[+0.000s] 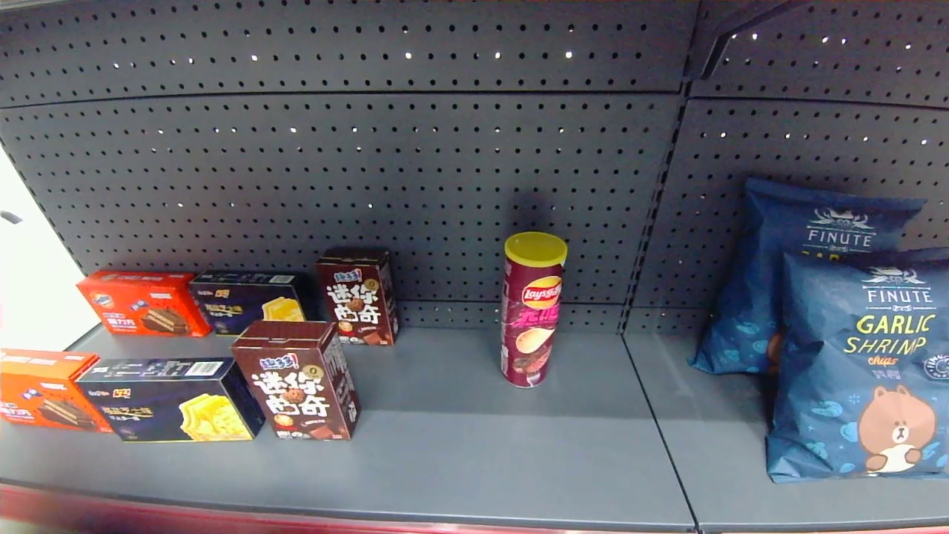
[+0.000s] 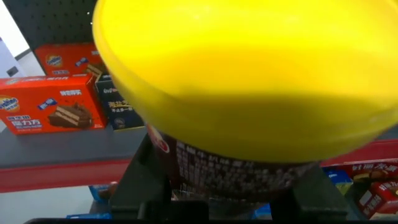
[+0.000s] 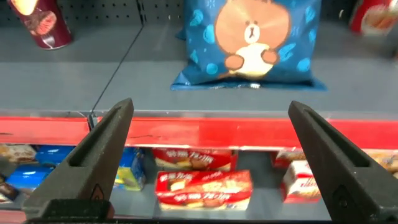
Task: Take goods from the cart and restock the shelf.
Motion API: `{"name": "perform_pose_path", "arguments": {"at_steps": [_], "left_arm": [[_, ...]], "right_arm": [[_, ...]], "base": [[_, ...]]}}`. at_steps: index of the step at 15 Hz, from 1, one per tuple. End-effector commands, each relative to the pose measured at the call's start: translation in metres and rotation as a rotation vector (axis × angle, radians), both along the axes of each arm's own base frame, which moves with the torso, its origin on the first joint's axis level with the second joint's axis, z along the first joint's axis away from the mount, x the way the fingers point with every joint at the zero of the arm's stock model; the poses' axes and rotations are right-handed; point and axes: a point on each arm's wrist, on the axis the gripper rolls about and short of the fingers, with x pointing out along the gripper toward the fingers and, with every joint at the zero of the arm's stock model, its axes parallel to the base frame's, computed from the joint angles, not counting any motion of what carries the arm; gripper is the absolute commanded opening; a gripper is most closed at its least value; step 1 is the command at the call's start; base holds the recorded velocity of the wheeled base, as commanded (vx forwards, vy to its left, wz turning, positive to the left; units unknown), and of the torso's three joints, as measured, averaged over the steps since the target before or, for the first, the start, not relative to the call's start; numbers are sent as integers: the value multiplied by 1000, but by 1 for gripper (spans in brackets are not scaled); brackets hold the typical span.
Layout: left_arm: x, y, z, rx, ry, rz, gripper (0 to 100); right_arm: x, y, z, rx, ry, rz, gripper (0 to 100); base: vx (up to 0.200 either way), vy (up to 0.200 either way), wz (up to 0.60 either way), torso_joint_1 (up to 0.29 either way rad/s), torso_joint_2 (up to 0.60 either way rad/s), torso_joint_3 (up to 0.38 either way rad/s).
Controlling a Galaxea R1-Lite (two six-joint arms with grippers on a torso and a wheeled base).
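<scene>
Left claw (image 2: 227, 186): clamped on the held chips can (image 2: 249, 74); dark fingers are seen on either side of its body, below the yellow lid.
Right claw (image 3: 211, 106): fingers wide apart, nothing between them.
Task's thing: the held chips can is carried in front of the shelf (image 1: 460, 430), to the left of the standing chips can (image 1: 533, 308), and is not yet set down.
Step in hand: placing is judged. The can should be kept upright, lifted over the red edge strip (image 3: 205, 132), seated flat on bare shelf just beside the standing chips can, and only then released. The brown boxes (image 1: 296, 378) should not be knocked.
Surface: flat grey shelf.
Room: a perforated back panel (image 1: 371, 185) stands behind the standing chips can, with blue chip bags (image 1: 860, 371) well to its right.
</scene>
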Motion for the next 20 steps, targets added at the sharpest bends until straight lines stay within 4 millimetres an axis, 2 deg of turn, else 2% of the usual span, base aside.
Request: {"name": "perform_pose_path", "arguments": {"at_steps": [1,2,3,4,7,9,10,11,13,16,20], "left_arm": [[0,0,2,1,-4,3,0],[-1,0,6,-1,-16,0,0],[-2,0,7,-2,-21,3,0],[-2,0,7,0,-20,1,0],[1,0,9,44,-8,4,0],[5,-1,9,66,13,2,0],[7,-1,10,70,26,1,0],[8,-1,10,69,33,3,0],[9,-1,10,70,40,5,0],[13,-2,9,72,65,2,0],[19,-3,11,74,100,-10,0]], "right_arm": [[-3,0,6,-3,-44,8,100],[-8,0,51,17,-125,4,100],[9,0,85,107,-45,18,100],[12,1,91,129,-34,36,100],[16,3,116,9,-66,238,100],[20,5,133,8,-66,352,100],[30,7,147,-7,-56,406,100],[35,9,154,-33,-55,432,100],[58,15,166,-63,-1,495,100],[82,29,169,-72,78,613,100],[130,60,177,-89,149,694,100]], "base": [[0,0,0,0,0,0],[0,0,0,0,0,0],[0,0,0,0,0,0],[0,0,0,0,0,0],[0,0,0,0,0,0],[0,0,0,0,0,0],[0,0,0,0,0,0],[0,0,0,0,0,0],[0,0,0,0,0,0],[0,0,0,0,0,0],[0,0,0,0,0,0]]}}
